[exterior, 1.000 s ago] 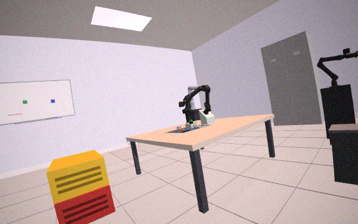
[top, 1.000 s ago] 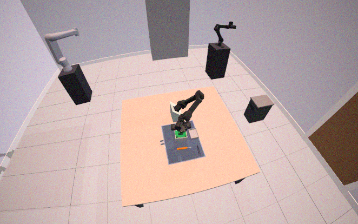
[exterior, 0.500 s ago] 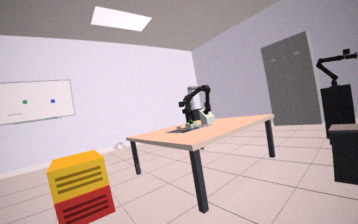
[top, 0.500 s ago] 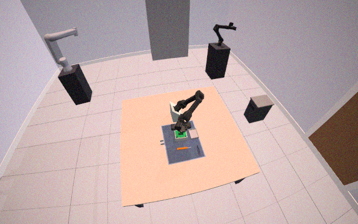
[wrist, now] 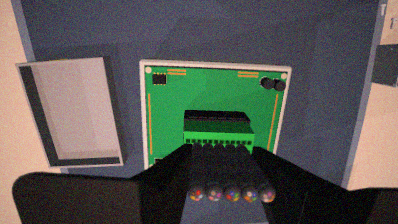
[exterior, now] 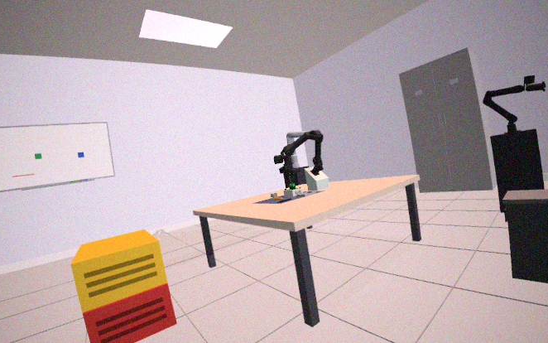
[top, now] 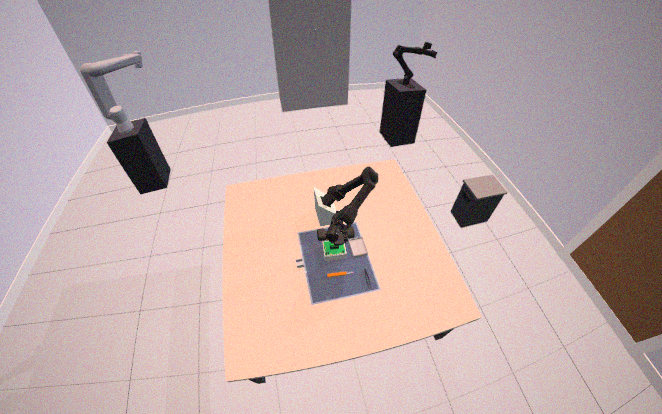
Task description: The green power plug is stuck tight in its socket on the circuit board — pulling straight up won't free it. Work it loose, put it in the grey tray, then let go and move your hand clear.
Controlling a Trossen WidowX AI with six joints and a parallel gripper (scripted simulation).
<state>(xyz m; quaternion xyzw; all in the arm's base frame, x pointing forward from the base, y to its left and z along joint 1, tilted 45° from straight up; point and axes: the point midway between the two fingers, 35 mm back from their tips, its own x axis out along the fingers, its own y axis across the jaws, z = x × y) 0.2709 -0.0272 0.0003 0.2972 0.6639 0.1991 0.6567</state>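
The green plug [wrist: 218,137] stands at the black socket [wrist: 217,115] on the green circuit board [wrist: 172,105] [top: 327,251] [exterior: 293,193]. Black wires with coloured ends run from the plug toward the wrist camera. My gripper [wrist: 221,152] [exterior: 291,183] is shut on the plug, one dark finger at each side. The plug's dark green upper face shows beside the socket; its lower part is hidden, so how deep it sits cannot be told. The grey tray [wrist: 82,115] [top: 358,247] lies beside the board, left of it in the wrist view, with nothing visible inside.
The board and tray lie on a dark blue mat [top: 323,288] [wrist: 330,45]. An orange-handled tool [top: 337,274] [exterior: 277,198] and dark tweezers [top: 367,278] lie on the mat beyond the board. A pale angular box [top: 324,213] [exterior: 319,181] stands behind the board near the arm.
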